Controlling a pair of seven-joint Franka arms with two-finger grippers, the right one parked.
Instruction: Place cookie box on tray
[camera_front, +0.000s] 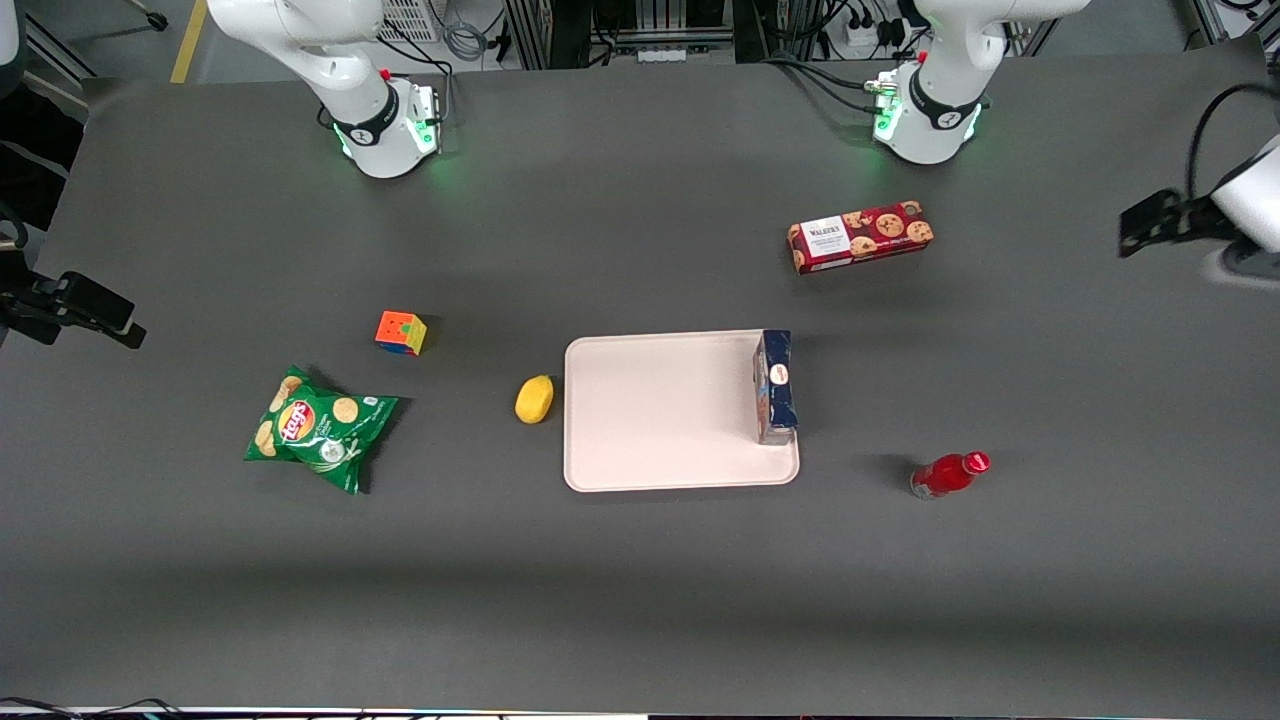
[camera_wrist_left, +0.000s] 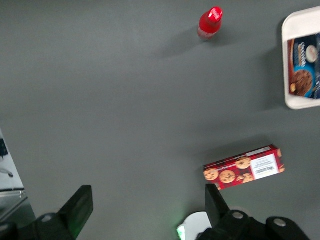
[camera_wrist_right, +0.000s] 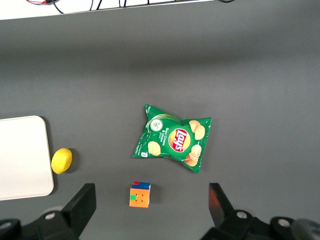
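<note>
You found the short navy-blue cardboard cookie box (camera_front: 775, 386) already on the flat pale pinkish-white plastic tray (camera_front: 650, 420), along the edge toward the working arm.

Placement looked done; nothing remained but parking.

The black two-finger gripper (camera_wrist_left: 147, 210) hovered empty above the table, fingers spread wide.

Legible print: "Lay's" on the green chip bag (camera_front: 318, 428).

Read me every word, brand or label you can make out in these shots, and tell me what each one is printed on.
"Lay's": on the green chip bag.
White label of the red cookie box: its print is too small to read.
"Chocolate": apparently, on the navy cookie box standing on the tray; its oval logo is unreadable.
Red bottle: no readable text.
The left arm's hand hangs open above the table, unmarked.
</note>
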